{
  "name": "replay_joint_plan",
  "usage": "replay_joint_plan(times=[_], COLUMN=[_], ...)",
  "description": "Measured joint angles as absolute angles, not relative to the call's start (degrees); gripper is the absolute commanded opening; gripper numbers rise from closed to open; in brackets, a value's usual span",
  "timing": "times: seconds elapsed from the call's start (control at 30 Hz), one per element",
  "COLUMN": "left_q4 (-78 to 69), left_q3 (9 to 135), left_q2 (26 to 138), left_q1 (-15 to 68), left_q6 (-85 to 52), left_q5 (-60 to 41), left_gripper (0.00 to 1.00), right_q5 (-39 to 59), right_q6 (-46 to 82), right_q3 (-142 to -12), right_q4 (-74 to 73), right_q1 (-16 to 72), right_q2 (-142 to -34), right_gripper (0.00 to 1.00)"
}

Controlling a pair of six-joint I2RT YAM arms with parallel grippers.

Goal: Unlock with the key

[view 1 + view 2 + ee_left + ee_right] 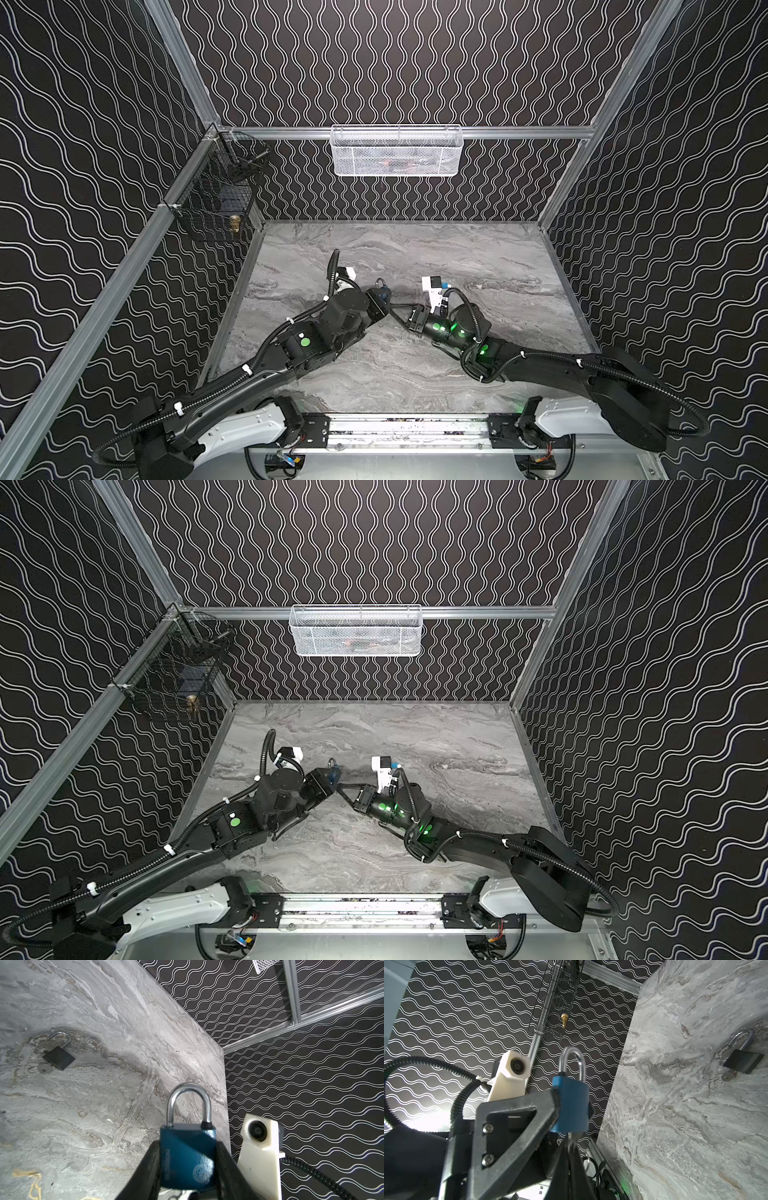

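My left gripper (188, 1147) is shut on the body of a blue padlock (187, 1159), held above the table with its silver shackle (188, 1103) seated in the body. In both top views this padlock (383, 294) (332, 774) sits mid-table between the two arms. My right gripper (570, 1147) is shut on the small silver key (572, 1137). The key's tip is at the underside of the blue padlock (572, 1103), where the keyhole itself is hidden. The right gripper (392, 307) meets the left gripper (380, 301) tip to tip.
A black padlock (59, 1059) (743, 1061) lies flat on the marble table (415, 365), shackle sprung open, a key (729, 1076) at its base. A white mesh basket (397, 151) hangs on the back wall. A black wire cage (216, 199) hangs at the left wall.
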State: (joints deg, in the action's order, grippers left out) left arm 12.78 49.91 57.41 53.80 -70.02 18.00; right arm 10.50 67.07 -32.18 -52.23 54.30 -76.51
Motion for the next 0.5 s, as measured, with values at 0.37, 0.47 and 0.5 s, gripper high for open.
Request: replay_joint_plan(times=[0.37, 0.47, 0.5], left_q4=[9.3, 8.4, 7.7], left_q3=[49.6, 49.6, 49.6], left_q2=[58.5, 58.5, 58.3], left_q1=[53.8, 53.8, 53.8], left_q6=[-70.3, -70.4, -70.6], left_q5=[18.0, 17.6, 17.2], left_gripper=[0.00, 0.00, 0.00], right_q5=[10.8, 10.3, 10.4], right_q6=[68.4, 68.5, 68.6], right_q3=[-32.9, -32.9, -32.8], right_q4=[-53.0, -52.1, -52.6], right_q1=[53.6, 53.5, 53.4], right_q2=[-76.5, -75.5, -75.2], right_gripper=[0.00, 0.00, 0.00])
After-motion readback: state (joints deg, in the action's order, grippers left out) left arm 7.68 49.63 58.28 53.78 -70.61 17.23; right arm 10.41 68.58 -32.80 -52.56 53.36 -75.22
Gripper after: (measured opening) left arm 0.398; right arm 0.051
